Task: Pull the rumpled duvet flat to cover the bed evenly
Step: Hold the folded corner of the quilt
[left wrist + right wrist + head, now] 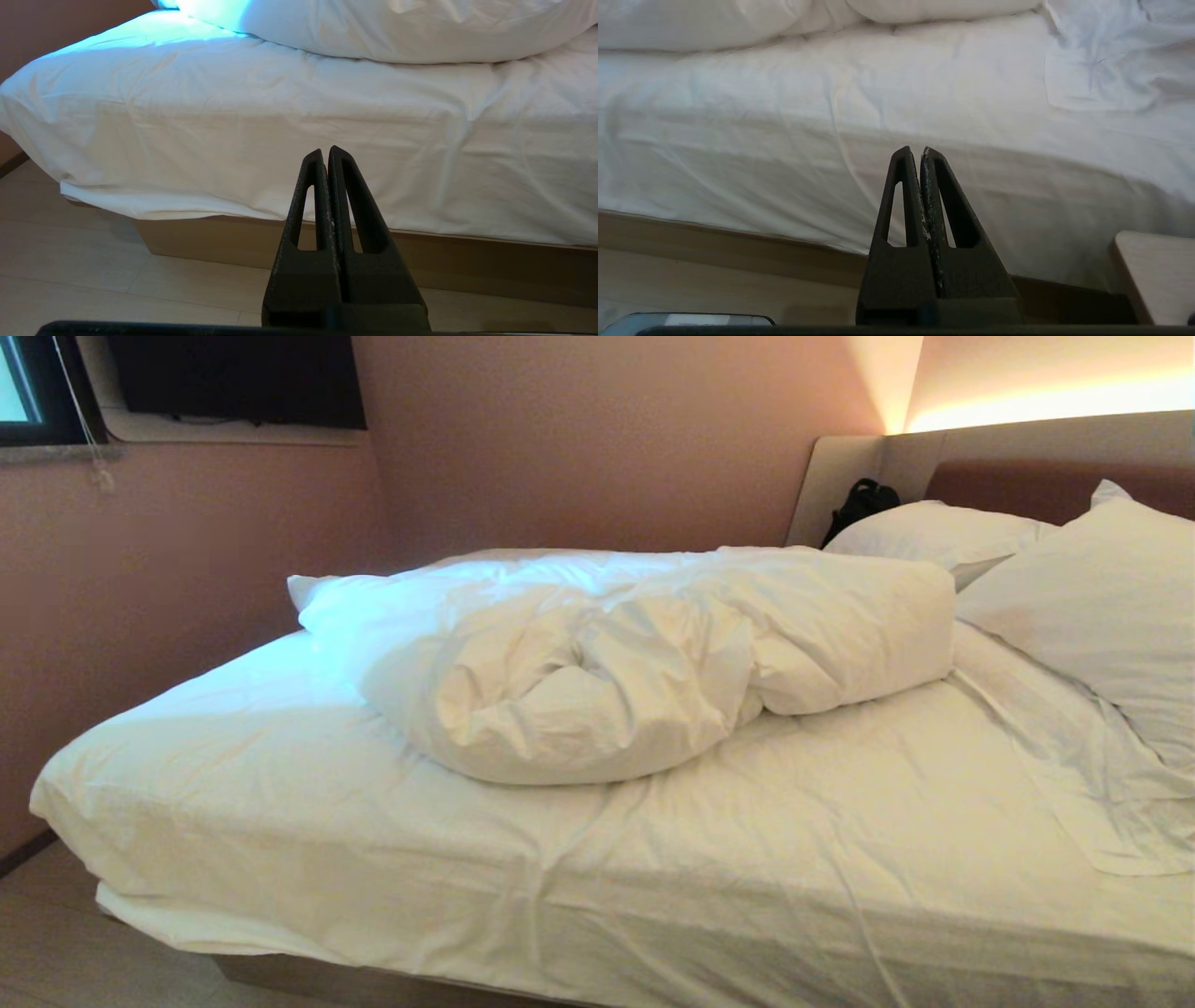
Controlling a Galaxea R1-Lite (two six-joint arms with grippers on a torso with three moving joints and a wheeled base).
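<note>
The duvet (pixel 616 653) lies bunched in a puffy white heap across the middle and far side of the bed (pixel 280 784), leaving the near sheet bare. Its underside edge shows in the left wrist view as the duvet (pixel 397 28) and in the right wrist view as the duvet (pixel 714 23). Neither arm appears in the head view. My left gripper (pixel 325 150) is shut and empty, held low in front of the mattress side. My right gripper (pixel 915 150) is likewise shut and empty, facing the mattress side further toward the headboard.
Two white pillows (pixel 1102 607) lean at the padded headboard (pixel 1046 476) on the right, with a black bag (pixel 859 504) behind them. A wall runs along the bed's far side. A light wooden surface (pixel 1153 275) stands by the bed near my right gripper. The tan base (pixel 210 238) meets pale floor.
</note>
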